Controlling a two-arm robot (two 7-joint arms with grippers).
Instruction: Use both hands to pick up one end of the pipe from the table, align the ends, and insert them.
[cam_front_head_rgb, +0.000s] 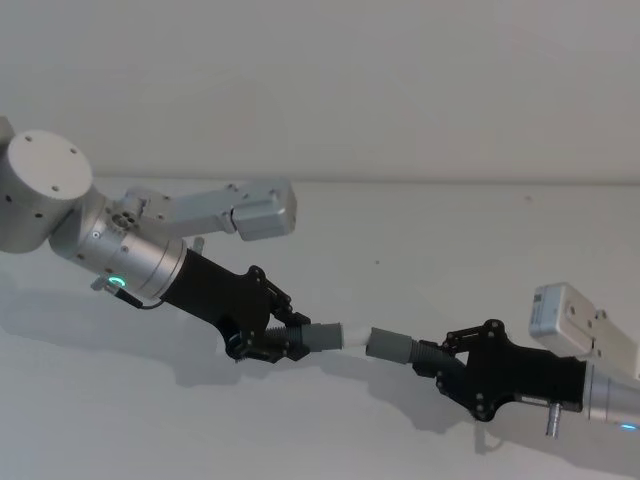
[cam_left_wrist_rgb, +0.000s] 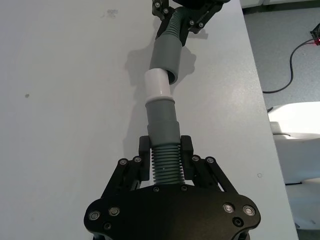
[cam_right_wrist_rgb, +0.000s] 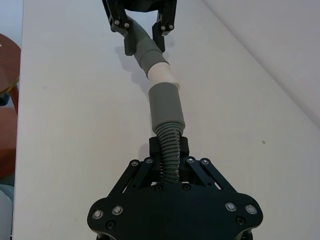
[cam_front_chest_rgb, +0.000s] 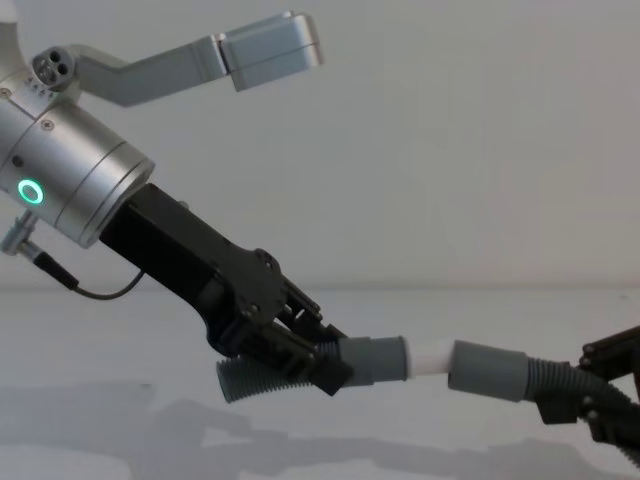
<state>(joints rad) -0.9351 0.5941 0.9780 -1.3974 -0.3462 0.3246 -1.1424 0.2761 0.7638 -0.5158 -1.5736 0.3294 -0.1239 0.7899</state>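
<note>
Insertion is where we judge things stand: left of centre in the head view our left gripper (cam_front_head_rgb: 283, 340) clamps the white-tipped piece (cam_front_head_rgb: 322, 336), and at lower right our right gripper (cam_front_head_rgb: 444, 358) clamps the open-mouthed piece (cam_front_head_rgb: 392, 346), both above the table (cam_front_head_rgb: 420, 230). The tip sits at the mouth, slightly angled; next we straighten and push.

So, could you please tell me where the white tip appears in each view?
Head: white tip, centre, between the claws.
Left wrist, upper middle, at the open cuff.
Right wrist, upper middle.
Chest, lower right of centre.
Shared landmark: the open cuff.
</note>
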